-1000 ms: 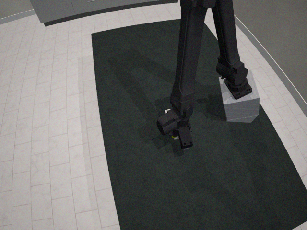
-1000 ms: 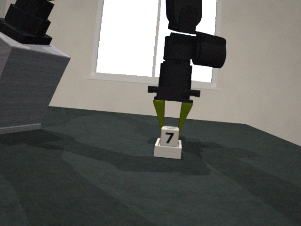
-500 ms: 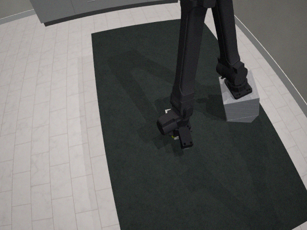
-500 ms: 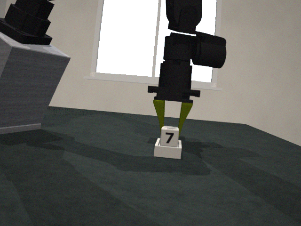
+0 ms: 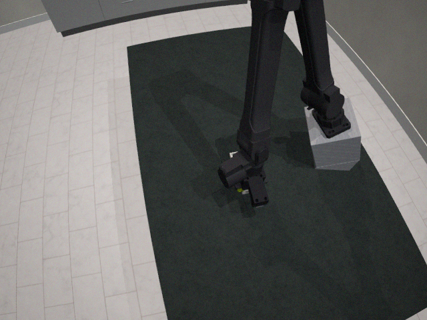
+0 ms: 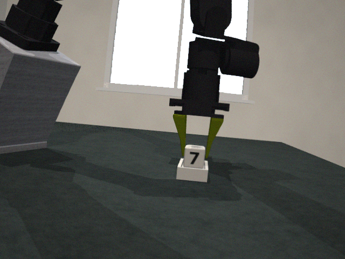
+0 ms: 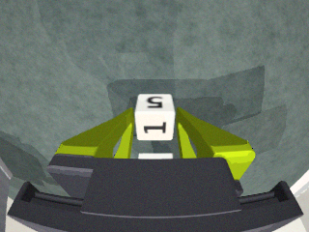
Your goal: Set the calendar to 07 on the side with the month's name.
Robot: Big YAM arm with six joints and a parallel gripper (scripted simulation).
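Note:
A white cube (image 6: 194, 157) stands in the small white tray (image 6: 192, 173) on the dark mat, its 7 upright towards the exterior camera. In the wrist view a second cube (image 7: 154, 118) shows a 1 on top and a 5 on its far face. My gripper (image 6: 195, 154) points straight down over this second cube, on the mat beside the tray, its yellow-green fingers on either side of the cube and standing slightly off its sides, open. In the top view the arm hides nearly all of the tray; only a white corner (image 5: 233, 153) shows. I cannot see the month's name.
The grey pedestal (image 5: 334, 145) with the arm's base stands to the right of the tray on the mat; it also shows in the exterior view (image 6: 27, 97) at the left. Pale tiled floor surrounds the mat.

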